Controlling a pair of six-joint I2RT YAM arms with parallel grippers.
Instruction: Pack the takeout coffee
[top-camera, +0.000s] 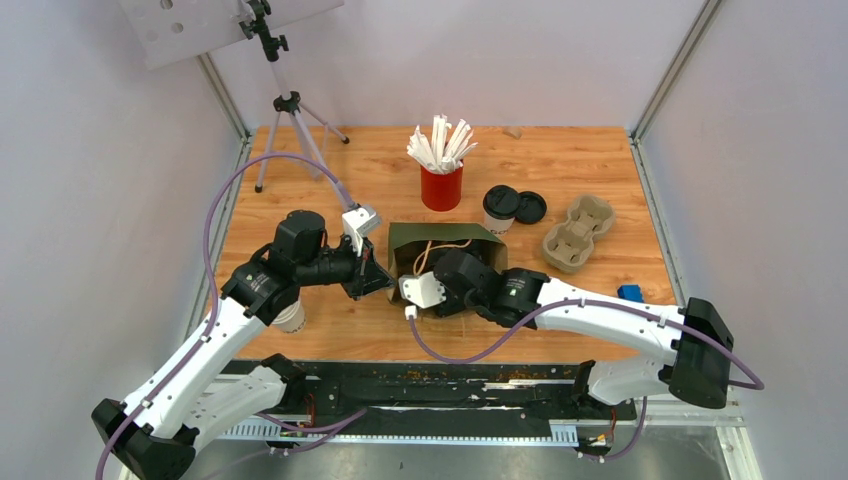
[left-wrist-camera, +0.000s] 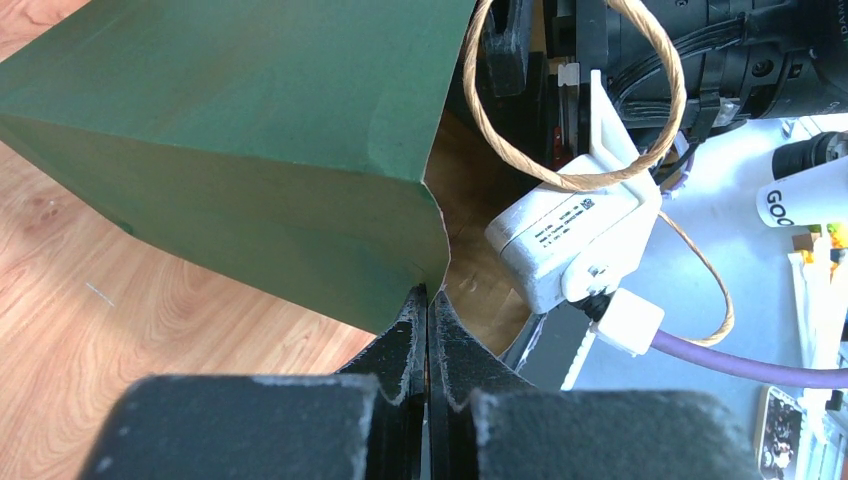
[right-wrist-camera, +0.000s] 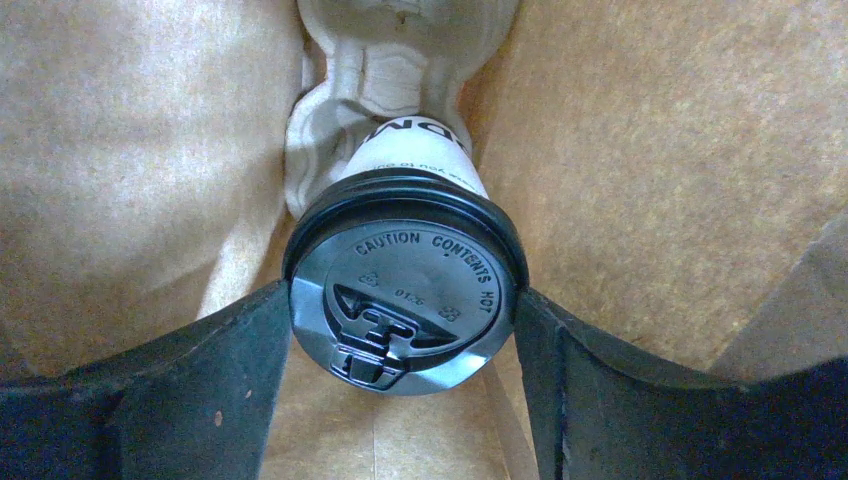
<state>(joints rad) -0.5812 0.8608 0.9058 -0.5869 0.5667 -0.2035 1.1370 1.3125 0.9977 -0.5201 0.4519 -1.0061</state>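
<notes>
Both jaws of your right gripper (right-wrist-camera: 403, 320) clasped the takeout coffee (right-wrist-camera: 400, 270) between them by its lid, deep in the green paper bag (left-wrist-camera: 230, 150). Your left gripper (left-wrist-camera: 428, 325) was clenched on the bag's rim. Your best move, I judged, was to seat the cup squarely in the pulp carrier (right-wrist-camera: 395, 50) beyond the fingertips before releasing. Its base was hidden.

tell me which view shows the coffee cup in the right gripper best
The right wrist view: the takeout coffee fills the frame, black lid toward the camera, between the right gripper fingers. In the top external view the green paper bag and that wrist hide it. The left wrist view shows the bag but not this cup.
</notes>
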